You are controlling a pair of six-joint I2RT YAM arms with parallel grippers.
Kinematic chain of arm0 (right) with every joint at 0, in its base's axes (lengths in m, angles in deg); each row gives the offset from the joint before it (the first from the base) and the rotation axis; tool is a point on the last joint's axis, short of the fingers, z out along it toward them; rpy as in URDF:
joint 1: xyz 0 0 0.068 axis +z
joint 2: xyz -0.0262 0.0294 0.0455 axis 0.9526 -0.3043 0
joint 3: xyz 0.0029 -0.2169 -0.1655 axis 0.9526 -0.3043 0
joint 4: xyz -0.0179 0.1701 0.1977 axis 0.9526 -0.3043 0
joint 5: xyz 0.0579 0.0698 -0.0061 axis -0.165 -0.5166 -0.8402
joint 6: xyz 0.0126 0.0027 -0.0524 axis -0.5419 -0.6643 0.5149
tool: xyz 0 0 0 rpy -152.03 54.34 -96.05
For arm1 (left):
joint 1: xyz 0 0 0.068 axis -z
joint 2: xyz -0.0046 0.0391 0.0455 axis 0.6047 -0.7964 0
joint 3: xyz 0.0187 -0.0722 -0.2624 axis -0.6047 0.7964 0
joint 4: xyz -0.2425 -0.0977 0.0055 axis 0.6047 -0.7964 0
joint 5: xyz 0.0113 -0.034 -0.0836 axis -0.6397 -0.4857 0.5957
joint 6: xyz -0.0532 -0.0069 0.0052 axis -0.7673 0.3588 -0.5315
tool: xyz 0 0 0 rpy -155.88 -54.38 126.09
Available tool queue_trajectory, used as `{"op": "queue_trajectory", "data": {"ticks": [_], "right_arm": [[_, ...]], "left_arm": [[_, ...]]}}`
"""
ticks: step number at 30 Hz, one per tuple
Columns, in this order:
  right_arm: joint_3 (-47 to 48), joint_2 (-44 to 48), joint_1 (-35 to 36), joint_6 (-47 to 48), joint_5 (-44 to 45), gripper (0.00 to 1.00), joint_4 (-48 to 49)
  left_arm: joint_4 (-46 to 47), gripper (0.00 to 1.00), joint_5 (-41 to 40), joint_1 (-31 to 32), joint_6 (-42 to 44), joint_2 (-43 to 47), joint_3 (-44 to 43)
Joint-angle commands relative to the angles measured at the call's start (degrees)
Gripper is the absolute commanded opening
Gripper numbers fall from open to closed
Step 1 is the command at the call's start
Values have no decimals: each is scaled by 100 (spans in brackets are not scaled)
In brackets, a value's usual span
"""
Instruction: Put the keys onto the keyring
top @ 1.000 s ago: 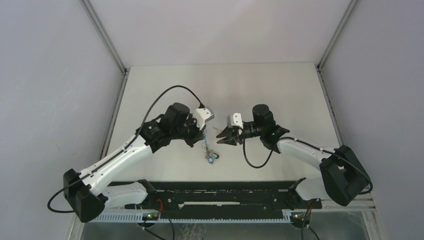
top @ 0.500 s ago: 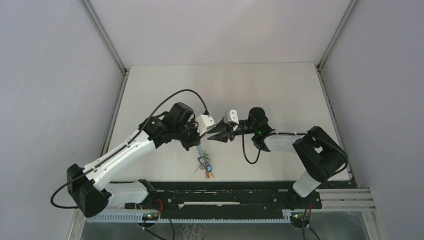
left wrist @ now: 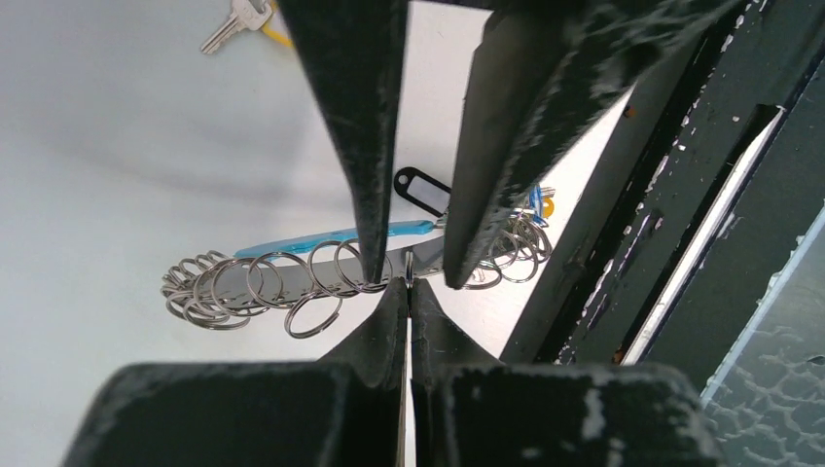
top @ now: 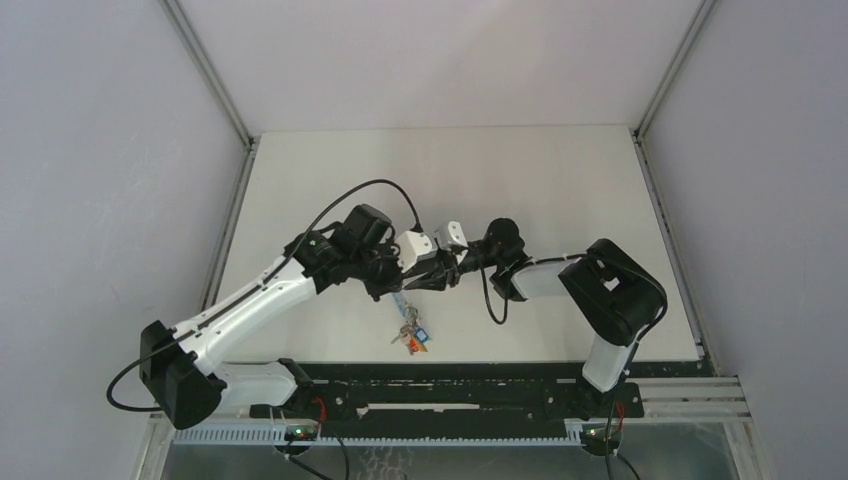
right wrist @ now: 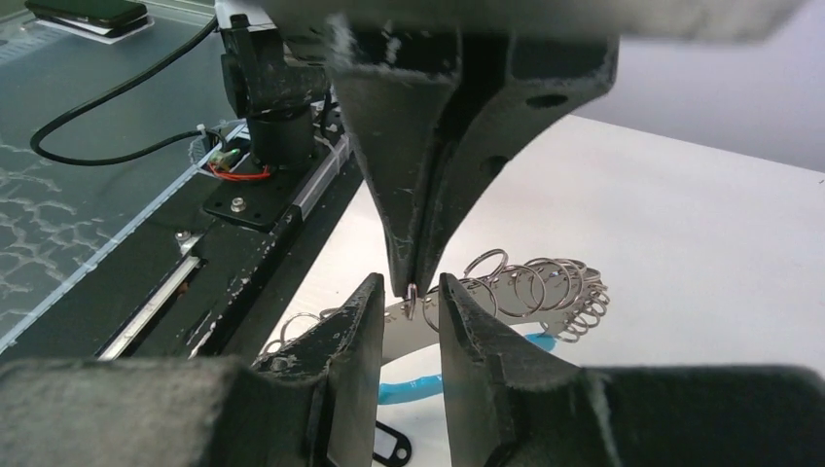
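My left gripper (left wrist: 409, 284) is shut on one small split ring of the keyring (left wrist: 292, 282), a metal band strung with several silver rings and a bright blue band (left wrist: 331, 238). The bundle hangs below it (top: 408, 325) with coloured tags at its low end. My right gripper (right wrist: 409, 288) is open. Its fingers (left wrist: 375, 146) stand on either side of the left fingertips and the pinched ring (right wrist: 411, 295) without touching it. One of the keys (left wrist: 232, 23), silver with a yellow part beside it, lies on the table beyond.
A black tag (left wrist: 420, 190) hangs from the keyring above the white table (top: 560, 180). The black rail of the arm bases (top: 450, 385) runs along the near edge, close to the dangling tags. Grey walls enclose the table on three sides.
The right arm has reached left until its open fingers meet the left gripper's tips. The left gripper and the hanging keyring have shifted slightly toward the near edge.
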Motion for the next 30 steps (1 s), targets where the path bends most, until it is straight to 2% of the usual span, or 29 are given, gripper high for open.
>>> {"op": "queue_trajectory", "data": {"ticks": [1, 9, 16, 19, 21, 25, 30], "right_arm": [[251, -261, 28, -267, -95, 26, 370], [293, -539, -7, -638, -69, 23, 838], [312, -496, 0, -683, -193, 12, 842], [324, -478, 11, -695, -234, 0, 848], [314, -474, -4, -750, -237, 0, 902], [203, -513, -127, -1216, -66, 0, 1511], [144, -461, -158, -1272, 39, 0, 1589]], "left_arm": [[376, 0, 284, 17, 183, 207, -363], [501, 0, 417, 17, 252, 339, -212], [492, 0, 497, 17, 287, 239, -257], [492, 0, 467, 26, 263, 204, -280], [553, 2, 380, 26, 185, 233, -251], [1342, 17, -40, 26, -516, 865, 458], [3483, 30, -580, 26, -1935, 2097, 2125]]}}
